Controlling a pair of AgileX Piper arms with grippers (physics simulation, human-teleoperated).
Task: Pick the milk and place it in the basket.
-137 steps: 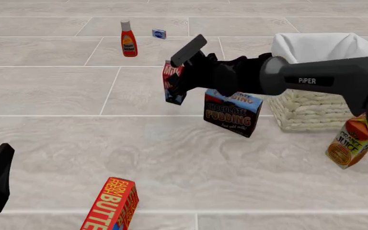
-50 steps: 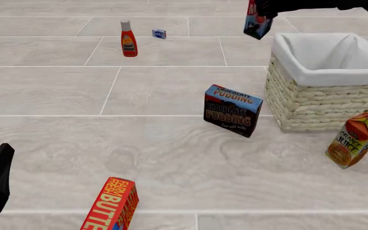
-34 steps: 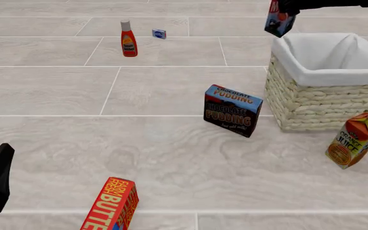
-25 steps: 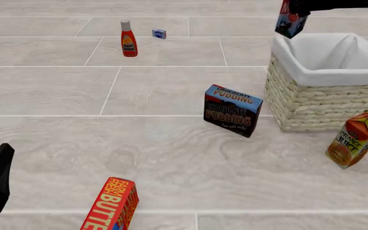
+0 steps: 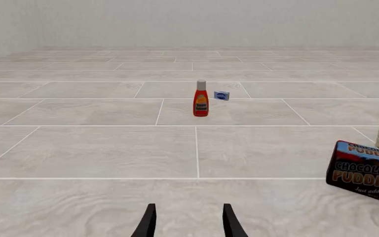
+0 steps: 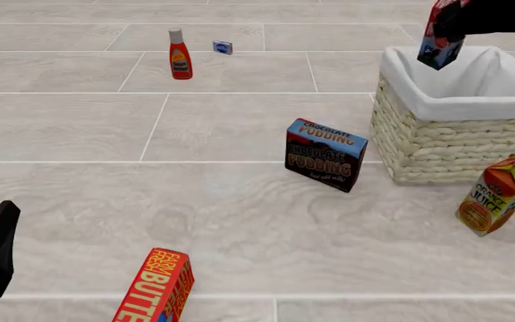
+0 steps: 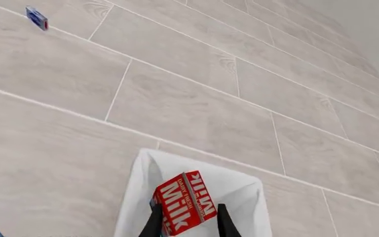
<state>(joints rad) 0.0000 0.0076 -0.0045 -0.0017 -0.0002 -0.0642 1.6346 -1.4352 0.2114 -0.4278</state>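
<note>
Gripping milk (image 7: 184, 202), right end effector (image 7: 186, 228) (above basket (image 6: 436, 144))

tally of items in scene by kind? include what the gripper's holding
Cartons: 2 (milk held over the basket, orange juice)
Boxes: 2 (chocolate pudding, butter)
Bottles: 1 (red sauce bottle)
Small blue packets: 1
Baskets: 1
Total: 7
</note>
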